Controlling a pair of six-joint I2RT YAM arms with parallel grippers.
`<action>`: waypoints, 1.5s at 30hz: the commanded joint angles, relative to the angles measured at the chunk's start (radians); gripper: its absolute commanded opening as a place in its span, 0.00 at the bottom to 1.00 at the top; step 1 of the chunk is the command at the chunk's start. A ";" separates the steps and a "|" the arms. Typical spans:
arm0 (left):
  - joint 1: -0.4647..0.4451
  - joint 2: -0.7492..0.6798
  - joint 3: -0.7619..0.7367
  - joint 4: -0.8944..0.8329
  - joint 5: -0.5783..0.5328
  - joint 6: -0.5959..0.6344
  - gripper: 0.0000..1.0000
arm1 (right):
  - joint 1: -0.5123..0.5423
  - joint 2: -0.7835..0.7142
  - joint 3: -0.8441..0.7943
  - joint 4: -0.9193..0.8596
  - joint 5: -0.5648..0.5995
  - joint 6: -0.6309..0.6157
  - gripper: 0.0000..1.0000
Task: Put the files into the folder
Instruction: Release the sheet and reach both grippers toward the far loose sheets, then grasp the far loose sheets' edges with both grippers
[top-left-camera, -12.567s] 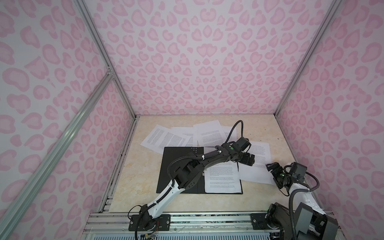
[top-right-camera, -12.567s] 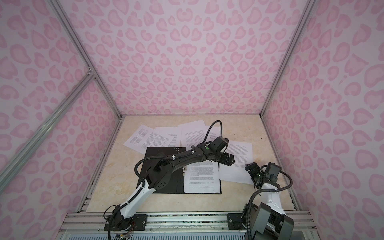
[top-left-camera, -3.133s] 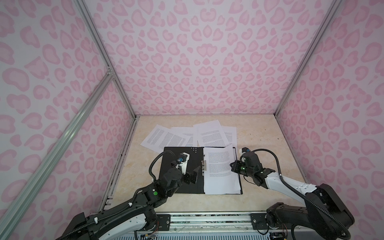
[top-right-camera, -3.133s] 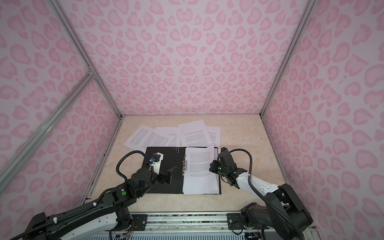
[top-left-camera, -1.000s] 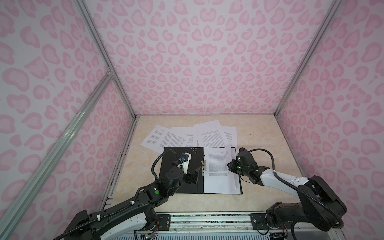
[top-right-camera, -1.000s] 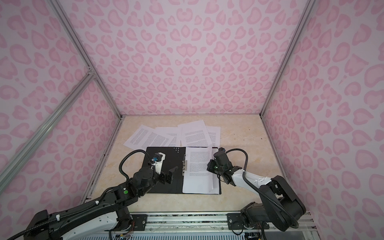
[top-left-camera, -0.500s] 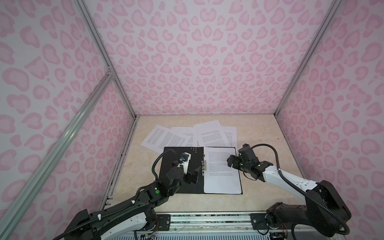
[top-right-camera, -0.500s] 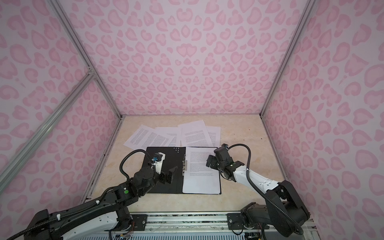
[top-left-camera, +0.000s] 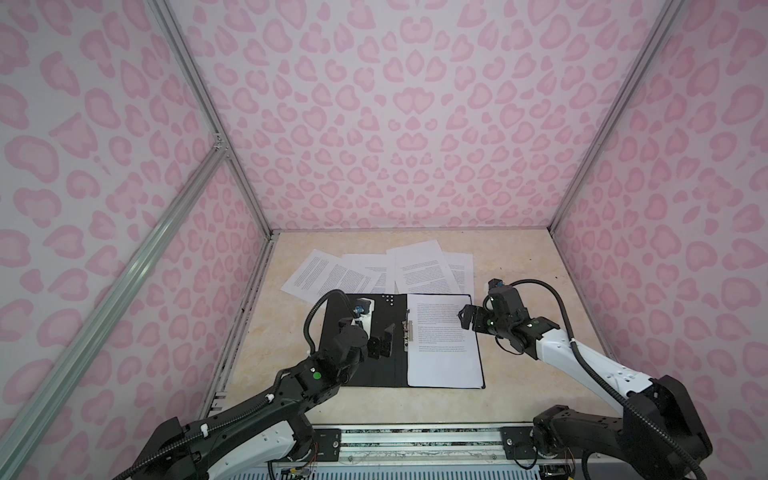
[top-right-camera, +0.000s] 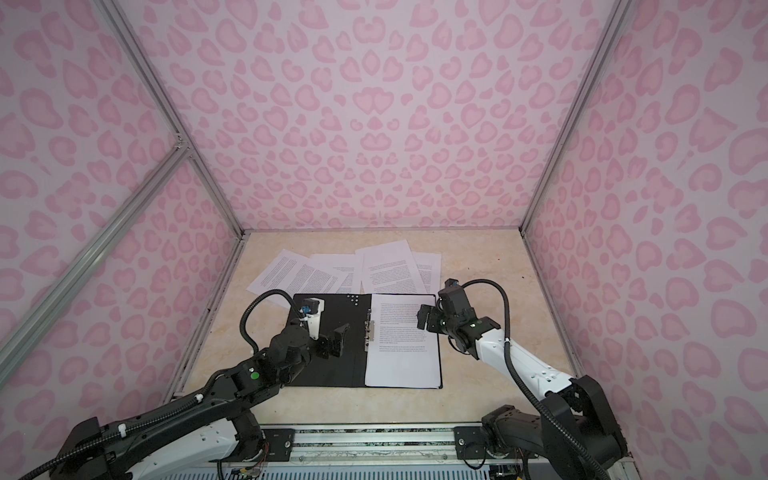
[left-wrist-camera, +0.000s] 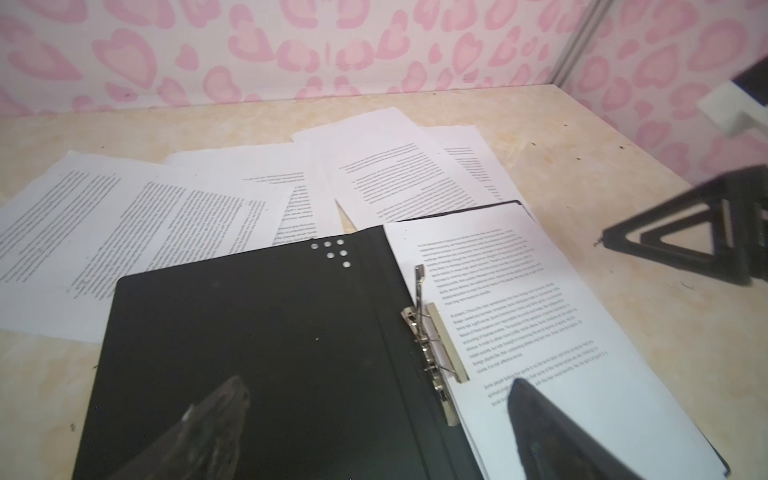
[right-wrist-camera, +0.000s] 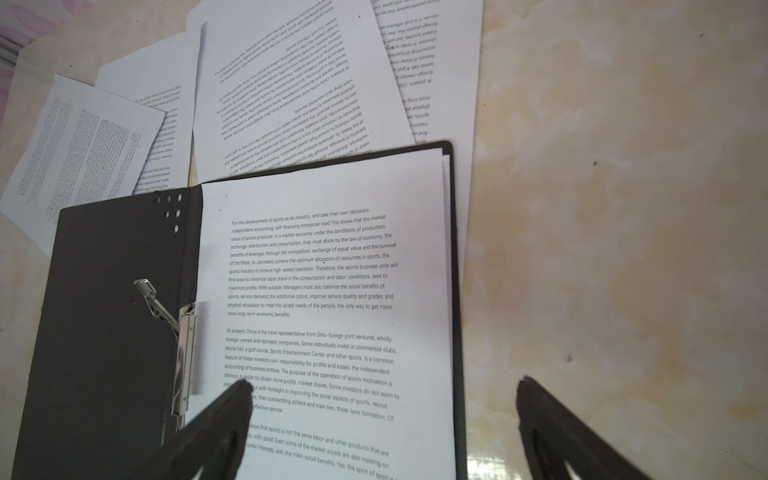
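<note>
While the folder (top-left-camera: 388, 372) lies open on the table (top-left-camera: 519, 257) with a stack (top-left-camera: 442, 353) of printed sheets squared up on its right half, we judge the task to be only partly done. At least four loose sheets (top-left-camera: 424, 270) are fanned out on the table behind the folder, overlapping one another, and the nearest ones reach to or under its far edge. In the right wrist view a second page edge shows at the stack's far corner, so it holds more than one sheet, though we cannot count them from here. The clip (left-wrist-camera: 436, 345) at the spine has its lever standing up, and its bar seems to lie along the stack's inner edge. We cannot tell whether the paper is actually caught beneath it. The right gripper (right-wrist-camera: 385, 383) hangs over the stack's outer side with its jaws spread wide and nothing between them, one finger above the print and the other above bare table past the folder's edge. The left gripper (top-left-camera: 383, 338) hovers above the folder's black left cover, close to the clip, equally wide and empty. What is left, as we read it, is to bring in the loose sheets, lay them on the stack, press the clip down and perhaps close the cover.
</note>
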 joint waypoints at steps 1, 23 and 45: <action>0.111 0.036 0.032 -0.038 0.142 -0.112 1.00 | 0.001 0.038 0.028 0.038 -0.069 -0.049 0.98; 0.449 0.861 0.777 -0.220 0.538 -0.117 0.94 | -0.021 0.485 0.449 0.071 -0.311 -0.062 0.87; 0.603 1.151 0.907 -0.167 0.769 -0.118 0.91 | 0.034 1.425 1.699 -0.184 -0.491 0.030 0.82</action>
